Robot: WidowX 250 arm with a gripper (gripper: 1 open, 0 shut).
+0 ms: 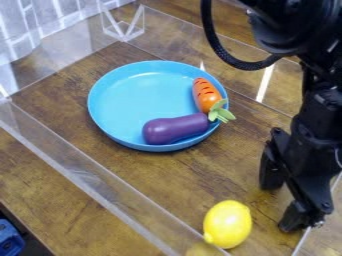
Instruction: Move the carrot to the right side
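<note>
Nearest, at the front edge of the table (pixel 80 165): one yellow lemon (pixel 226 222), lying on the dark wood planks, just inside a clear plastic wall (pixel 94 195) that runs along the front

Beside it, to the right: one black robot arm (pixel 314 130), pointing straight down, ending in one tool (pixel 291 202). Its two black fingers stand wide apart, one at left and one lower right, tips close to the wood, with nothing between them. The lemon lies just left of the tool, apart from it

Middle ground: one round blue plate (pixel 120 100), shallow, resting flat on the table. Contents, two items, both along its right-hand rim:
- one purple eggplant (pixel 177 129), lying on its side near the plate's front right edge, narrow end pointing right
- one carrot (pixel 206 94), orange with dark ridge lines, lying just behind the eggplant; its green leafy top (pixel 221 114) points toward the front and sits close against the eggplant's narrow end. Carrot is well apart from the tool and untouched

Rest of the plate is bare blue

Farther back: one black cable (pixel 221 55) looping down from the arm above the plate's far right side. Far left corner: more clear plastic panelling (pixel 120 18) and a pale tiled surface (pixel 40 25) behind it

Obstructions: between carrot and tool lies open wood only; the eggplant crowds the carrot's leafy end
</note>
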